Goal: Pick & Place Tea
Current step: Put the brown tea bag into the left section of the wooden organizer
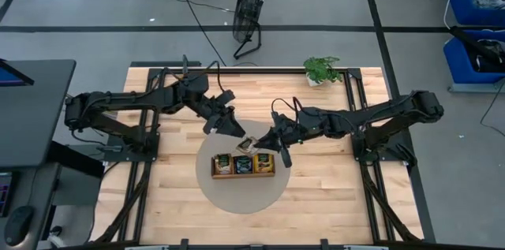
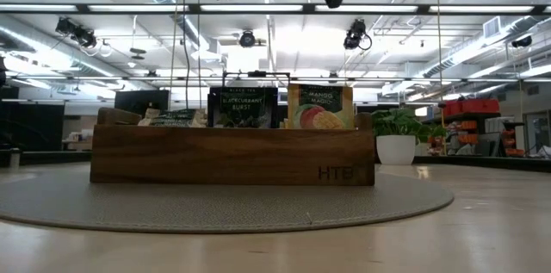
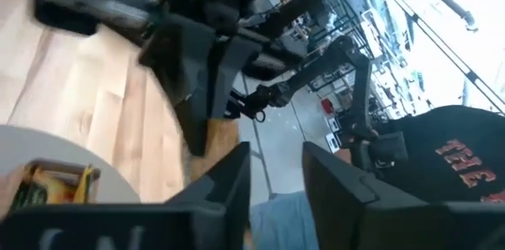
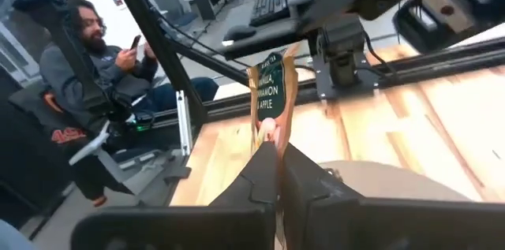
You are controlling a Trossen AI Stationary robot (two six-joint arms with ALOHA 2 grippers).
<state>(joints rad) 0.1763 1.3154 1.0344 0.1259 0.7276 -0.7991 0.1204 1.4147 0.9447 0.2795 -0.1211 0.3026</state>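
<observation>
Tea sachet, flat, brown-edged with a green label reading "CINNAMON APPLE", lies nearly level, pinched at one edge by the clenched right gripper above the long brown wooden tray. Tray sachets read "BLACKCURRANT BURST" and "MANGO MAGIC". Left gripper hovers released nearby.

Pale, smooth butcher-block wood forms the table, its planks showing a faint sheen. A round grey mat with a fine woven, matt texture lies on it. The tray is dark, satin-finished wood with stamped lettering. The tea sachets are glossy printed paper or foil. A white glazed pot holds a leafy plant.
</observation>
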